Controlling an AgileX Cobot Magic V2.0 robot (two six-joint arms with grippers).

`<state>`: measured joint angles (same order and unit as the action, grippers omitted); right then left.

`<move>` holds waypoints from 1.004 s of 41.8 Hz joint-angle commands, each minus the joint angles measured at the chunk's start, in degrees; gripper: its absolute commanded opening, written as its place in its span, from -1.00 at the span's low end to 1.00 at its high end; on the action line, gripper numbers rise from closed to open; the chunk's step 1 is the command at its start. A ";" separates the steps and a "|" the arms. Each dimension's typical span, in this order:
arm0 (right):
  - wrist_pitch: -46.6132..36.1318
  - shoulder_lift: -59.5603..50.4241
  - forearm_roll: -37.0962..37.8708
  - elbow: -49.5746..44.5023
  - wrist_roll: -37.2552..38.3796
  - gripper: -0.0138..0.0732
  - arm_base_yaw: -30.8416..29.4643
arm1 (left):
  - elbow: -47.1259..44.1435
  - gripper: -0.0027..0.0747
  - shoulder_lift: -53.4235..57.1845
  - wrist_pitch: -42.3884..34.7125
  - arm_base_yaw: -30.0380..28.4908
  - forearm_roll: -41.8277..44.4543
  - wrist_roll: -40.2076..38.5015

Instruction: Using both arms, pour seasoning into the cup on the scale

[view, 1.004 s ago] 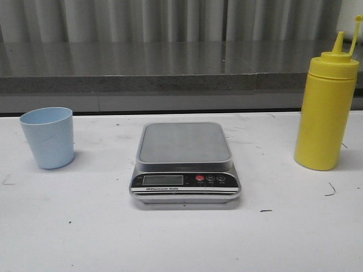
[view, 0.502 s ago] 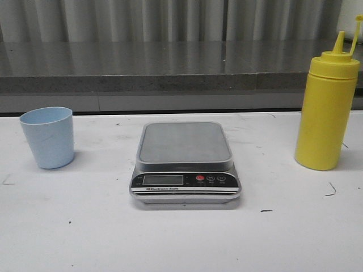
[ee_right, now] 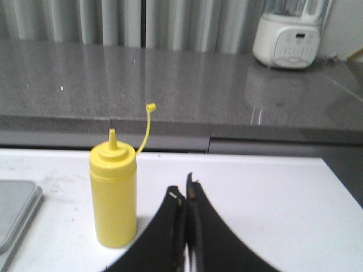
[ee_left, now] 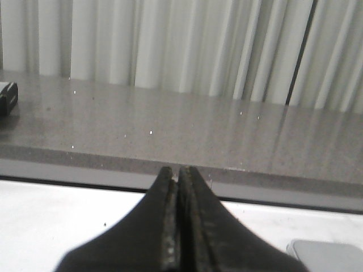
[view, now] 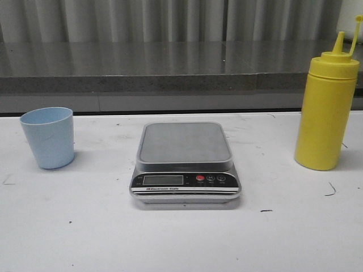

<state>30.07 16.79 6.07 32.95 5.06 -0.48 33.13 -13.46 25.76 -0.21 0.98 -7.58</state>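
The yellow seasoning bottle [view: 327,109] stands upright at the table's right, its tip cap off the nozzle and hanging on its tether. It also shows in the right wrist view [ee_right: 114,190]. The pale blue cup [view: 49,137] stands upright at the left, off the scale. The silver scale [view: 185,163] sits in the middle with a bare platform. Neither gripper shows in the front view. My left gripper [ee_left: 177,170] is shut and empty, with a corner of the scale [ee_left: 329,255] beside it. My right gripper [ee_right: 182,194] is shut and empty, beside the bottle and apart from it.
A grey stone counter [view: 170,68] runs behind the white table [view: 181,238], with ribbed metal wall above. A white kitchen appliance [ee_right: 289,34] stands on the counter at the far right. A dark object [ee_left: 7,97] sits on the counter.
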 commanded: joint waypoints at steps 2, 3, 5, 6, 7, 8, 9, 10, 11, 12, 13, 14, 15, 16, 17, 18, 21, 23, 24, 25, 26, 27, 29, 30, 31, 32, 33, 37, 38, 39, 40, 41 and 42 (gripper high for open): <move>1.30 7.41 0.98 4.07 -0.27 -0.95 -0.32 | 3.30 -0.98 -5.32 0.31 0.08 -0.14 -0.22; 1.30 8.33 0.98 4.07 -0.27 -0.95 -0.32 | 3.30 -0.98 -6.20 0.62 0.08 -0.14 -0.22; 1.82 10.46 0.98 4.01 -0.27 -0.95 -0.32 | 3.02 -0.98 -7.56 1.39 0.08 -0.14 -0.22; 2.22 11.61 0.98 4.01 -0.27 -0.95 -0.32 | 2.81 -0.98 -8.28 1.79 0.08 -0.14 -0.22; 2.55 12.43 0.98 4.01 -0.27 -0.95 -0.32 | 2.78 -0.98 -8.75 2.31 0.08 -0.14 -0.22; 3.00 13.46 0.98 4.01 -0.27 -0.95 -0.32 | 2.65 -0.98 -9.42 2.70 0.08 -0.14 -0.22; 3.29 14.50 0.98 3.96 -0.22 -0.95 -0.32 | 2.53 -0.98 -9.80 2.84 0.08 -0.14 -0.22; 3.56 15.25 0.98 3.97 -0.22 -0.95 -0.32 | 2.42 -0.98 -10.41 2.81 0.08 -0.14 -0.22; 3.63 16.26 0.98 3.97 -0.22 -0.95 -0.32 | 2.29 -0.98 -10.87 2.81 0.08 -0.31 -0.22; 3.63 16.99 0.98 3.97 -0.22 -0.95 -0.32 | 2.04 -0.98 -11.28 2.81 0.08 -0.98 -0.22; 3.63 17.98 0.90 3.97 -0.22 -0.95 -0.32 | 1.92 -0.98 -11.76 2.81 0.08 -0.98 -0.22; 3.71 18.72 0.74 3.97 -0.22 -0.95 -0.32 | 1.78 -0.98 -12.11 2.81 0.08 -0.98 -0.22; 3.89 19.63 0.65 3.97 -0.22 -0.95 -0.32 | 1.62 -0.98 -12.58 2.86 0.08 -0.98 -0.22; 3.95 20.50 0.60 3.97 -0.22 -0.95 -0.32 | 1.48 -0.98 -12.90 3.07 0.08 -0.98 -0.22; 4.18 21.10 0.60 3.97 -0.22 -0.95 -0.32 | 1.23 -0.98 -13.22 3.10 0.08 -0.98 -0.22; 4.31 21.66 0.60 3.97 -0.28 -0.95 -0.32 | 1.01 -0.98 -13.51 3.10 0.08 -0.98 -0.22; 4.79 23.36 0.60 3.97 -0.28 -0.92 -0.32 | 0.90 -0.98 -14.92 3.22 0.08 -0.62 -0.22; 4.97 24.18 0.60 3.97 -0.28 -0.84 -0.32 | 0.90 -0.96 -15.82 3.44 0.08 0.41 -0.22; 4.97 24.47 0.60 3.97 -0.28 -0.75 -0.32 | 0.90 -0.93 -16.25 3.45 0.08 0.71 -0.08; 4.97 24.67 0.60 3.97 -0.28 -0.68 -0.32 | 0.90 -0.86 -16.61 3.58 0.08 0.84 0.55; 5.02 24.94 0.60 3.97 -0.58 -0.59 -0.32 | 0.90 -0.80 -17.19 3.58 0.08 1.02 1.51; 5.09 25.01 0.60 3.97 -0.84 -0.45 -0.32 | 0.90 -0.69 -17.57 3.58 0.08 1.02 1.94; 5.24 25.01 0.60 3.97 -1.19 -0.23 -0.32 | 0.90 -0.50 -18.42 3.58 0.27 0.78 1.94; 5.34 25.01 0.60 3.97 -1.35 -0.08 -0.32 | 0.90 -0.36 -18.77 3.58 0.41 0.74 1.94; 5.39 25.01 0.60 3.97 -1.57 0.03 -0.32 | 0.90 -0.25 -19.25 3.58 0.66 0.64 2.07; 5.39 25.01 0.60 3.97 -1.62 0.16 -0.32 | 0.90 -0.11 -19.64 3.58 0.77 0.64 2.07; 5.39 25.01 0.60 3.97 -1.62 0.24 -0.32 | 0.90 -0.01 -20.01 3.58 1.06 0.64 2.07; 5.65 25.01 0.27 3.97 -1.62 0.43 -0.32 | 0.90 0.25 -22.17 3.69 2.56 0.64 2.07; 5.75 25.01 0.06 3.97 -1.62 0.43 -0.32 | 1.15 0.28 -22.67 4.00 3.03 0.64 2.07; 5.86 25.01 -0.17 3.97 -1.66 0.42 -0.32 | 1.47 0.28 -23.32 4.49 3.53 0.64 2.07; 5.92 25.01 -0.45 3.97 -1.66 0.42 -0.32 | 2.06 0.27 -24.21 5.49 4.21 0.64 2.07; 5.95 25.01 -0.94 3.97 -1.66 0.42 -0.32 | 2.62 0.27 -24.98 6.32 4.73 0.64 2.07; 6.08 25.01 -1.40 3.97 -1.73 0.42 -0.32 | 3.46 0.27 -26.10 7.56 5.41 0.64 2.16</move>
<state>38.74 41.76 5.44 35.01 3.96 -0.48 33.06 -37.01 34.53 3.38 1.69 -5.66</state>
